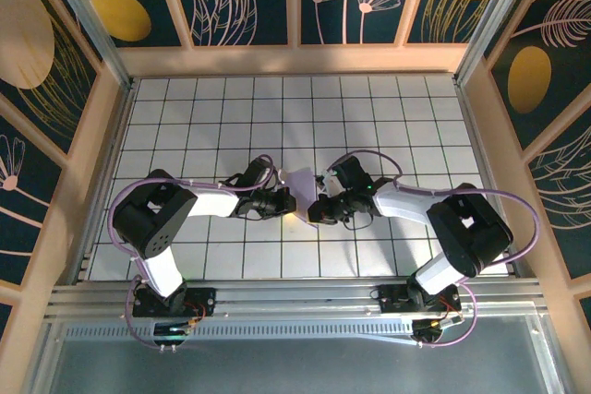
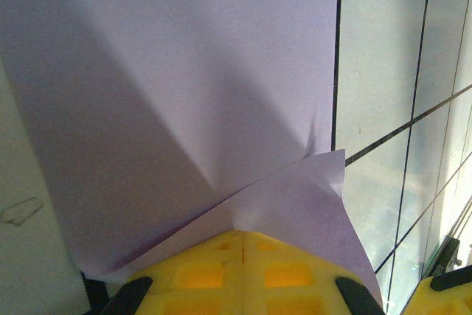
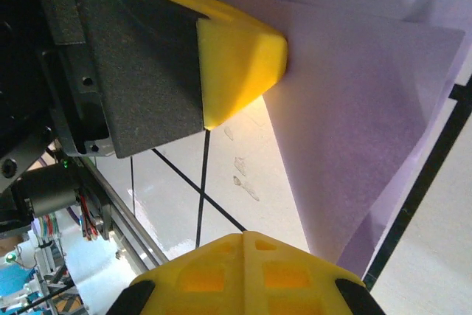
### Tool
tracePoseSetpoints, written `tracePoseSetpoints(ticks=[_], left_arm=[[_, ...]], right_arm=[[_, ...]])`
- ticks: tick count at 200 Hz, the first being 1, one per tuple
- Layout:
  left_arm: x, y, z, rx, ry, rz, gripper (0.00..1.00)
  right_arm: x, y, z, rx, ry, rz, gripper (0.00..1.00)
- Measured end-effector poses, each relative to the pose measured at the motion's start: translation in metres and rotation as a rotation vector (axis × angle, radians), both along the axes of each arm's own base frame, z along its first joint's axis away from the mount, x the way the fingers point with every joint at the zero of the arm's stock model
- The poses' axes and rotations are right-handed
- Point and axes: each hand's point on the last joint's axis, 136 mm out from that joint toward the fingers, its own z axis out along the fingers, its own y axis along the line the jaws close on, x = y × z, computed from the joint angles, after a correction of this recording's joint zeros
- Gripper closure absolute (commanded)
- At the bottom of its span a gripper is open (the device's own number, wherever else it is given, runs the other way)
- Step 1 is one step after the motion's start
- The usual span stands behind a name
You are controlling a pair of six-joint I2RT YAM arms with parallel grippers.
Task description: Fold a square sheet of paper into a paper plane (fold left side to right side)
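Folding stage: judged mid-fold. The square sheet of paper (image 1: 300,182) carries a raised flap and diagonal creases, and no dart shape is formed yet.
Paper location: centre of the tiled table (image 1: 388,108), between the two grippers, with part of it lifted off the tiles.
Left gripper (image 2: 242,250): jaws closed, yellow tips together at the sheet's near edge, where a crease runs into them. Whether a layer is pinched between them cannot be told.
Right gripper (image 3: 243,247): jaws closed with nothing seen between them. The tips sit just beside the sheet's lower corner, not touching it.
Contact noted: in the right wrist view, the left gripper's yellow tip touches the sheet's edge.
Technique advised: bring the left edge squarely over onto the right edge. Match the corners before any pressing. Hold one closed tip down as an anchor while the other strokes along the crease from the middle outward.
Handling judgement: the paper looks thin and the tiles look smooth, so it is likely to slide or buckle under a sideways push.
Risk: a skewed crease, or a stray dent from a hard tip.
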Motion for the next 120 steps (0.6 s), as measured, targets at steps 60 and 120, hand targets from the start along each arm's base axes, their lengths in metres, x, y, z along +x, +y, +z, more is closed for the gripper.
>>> tracePoseSetpoints(ticks=[60,120], left_arm=[[0.0,0.0,0.0,0.0,0.0,0.0,1.0],[0.0,0.0,0.0,0.001,0.001,0.0,1.0]], right_arm=[[-0.001,-0.002,-0.016,-0.031,0.038,-0.005,1.0],[-0.002,-0.003,-0.021,-0.044,0.048,-0.007,1.0]])
